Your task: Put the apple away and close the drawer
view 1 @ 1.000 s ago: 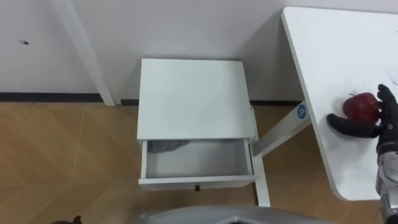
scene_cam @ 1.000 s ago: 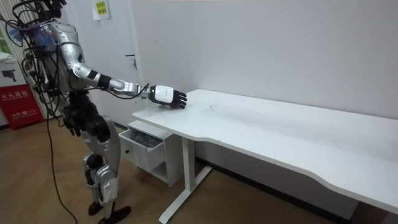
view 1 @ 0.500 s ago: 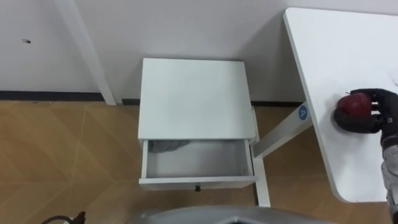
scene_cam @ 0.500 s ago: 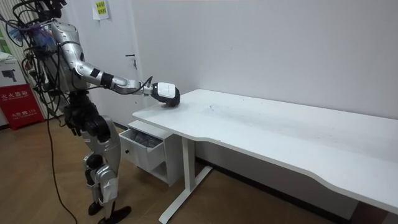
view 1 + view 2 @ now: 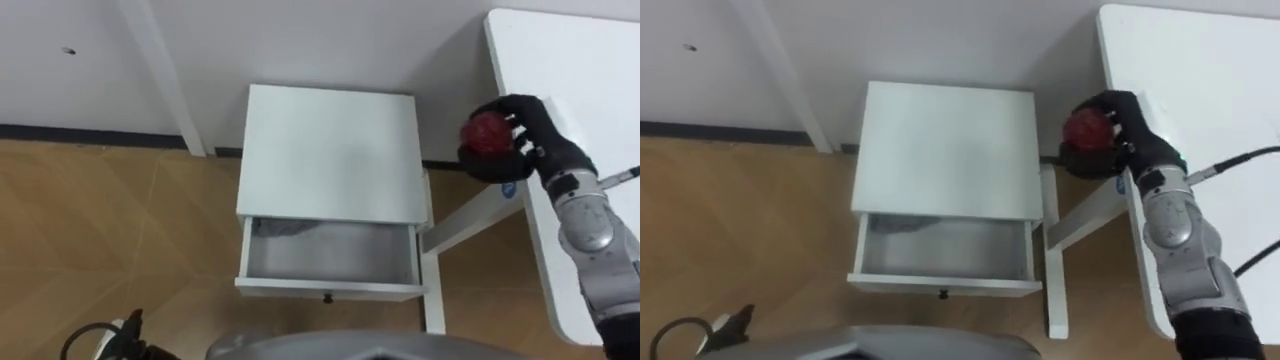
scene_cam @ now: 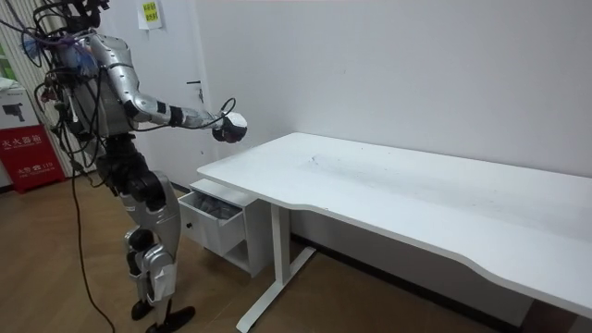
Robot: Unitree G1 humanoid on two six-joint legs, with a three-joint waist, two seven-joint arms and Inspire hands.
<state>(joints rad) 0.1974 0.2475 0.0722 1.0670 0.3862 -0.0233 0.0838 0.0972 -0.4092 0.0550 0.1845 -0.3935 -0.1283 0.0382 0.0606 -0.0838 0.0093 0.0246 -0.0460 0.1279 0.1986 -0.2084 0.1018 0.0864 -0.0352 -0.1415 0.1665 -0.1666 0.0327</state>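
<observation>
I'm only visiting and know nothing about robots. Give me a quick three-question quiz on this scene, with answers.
1. True or false: the drawer of the white cabinet is shut.
2. Where is the apple? A) in the drawer B) in the right robot hand C) on the floor
3. Fill in: the apple's colour is ___.
Key: 1 false; 2 B; 3 red.

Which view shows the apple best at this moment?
The left eye view: the red apple sits in plain sight in the right hand, with the fingers curled round it. The right eye view shows much the same. In the room view the hand is far off and its back hides the apple.
</observation>
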